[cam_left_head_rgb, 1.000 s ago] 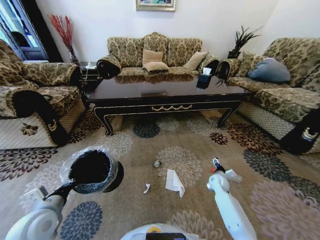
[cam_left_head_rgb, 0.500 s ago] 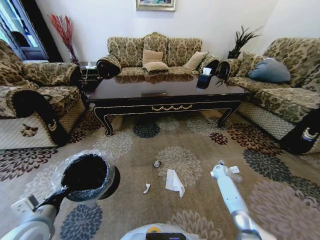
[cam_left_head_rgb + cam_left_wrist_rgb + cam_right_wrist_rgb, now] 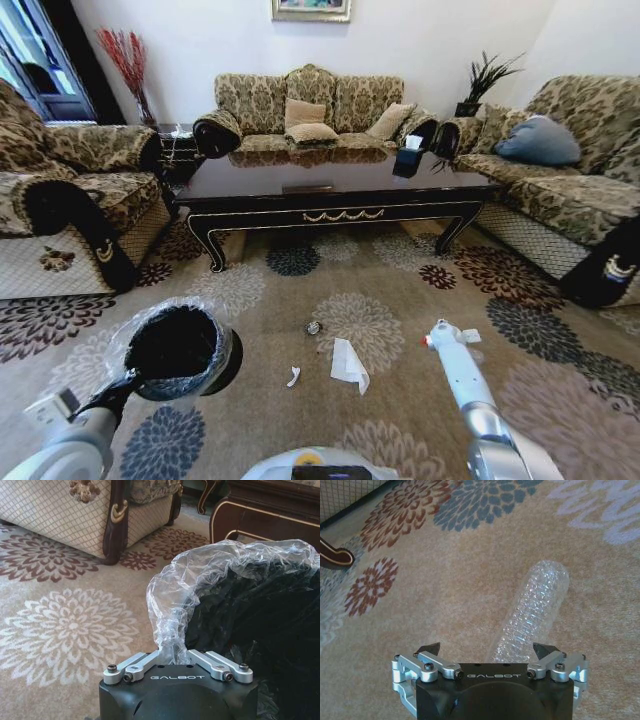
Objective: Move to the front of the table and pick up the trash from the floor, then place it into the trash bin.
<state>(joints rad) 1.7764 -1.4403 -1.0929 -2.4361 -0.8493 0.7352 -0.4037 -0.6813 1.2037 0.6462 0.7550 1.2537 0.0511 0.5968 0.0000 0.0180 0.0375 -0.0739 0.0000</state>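
The dark glossy table stands ahead, in front of the sofa. On the carpet between it and me lie a crumpled white tissue, a tiny white scrap and a small round dark bit. My left gripper is shut on the crinkly liner at the rim of the black trash bin. My right gripper is open, low over the carpet. A clear bottle-like piece lies between its fingers and stretches out beyond them.
An armchair stands at the left, a long sofa behind the table and another sofa at the right. A small dark tissue box sits on the table. Flower-patterned carpet stretches open around the trash.
My right arm has stretched farther out and lowered its open gripper over the clear piece. The left arm has drawn the bin a little left and toward me.
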